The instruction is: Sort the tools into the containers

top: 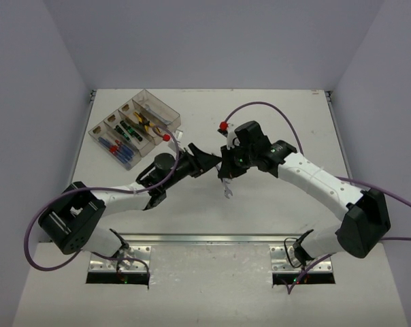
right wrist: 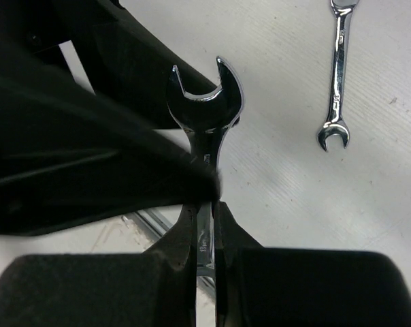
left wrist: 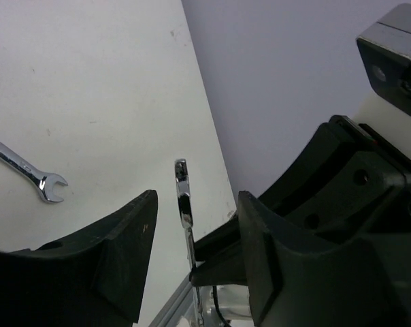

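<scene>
Nearest the arms, a loose wrench [top: 226, 191] lies flat on the table [top: 205, 218], not yet sorted. Just beyond it, the right gripper [right wrist: 205, 211] is pinched tight on the shank of a held wrench [right wrist: 204, 116] and lifts it off the table. It offers the free end between the fingers of the left gripper [left wrist: 195, 211], which stand apart on both sides and, as far as I can see, do not touch it. I judge this a handover, because the bins [top: 134, 129] stand farther off at the left, on the left arm's side, with screwdrivers [top: 120, 146] and pliers [top: 145, 125] lying inside.
</scene>
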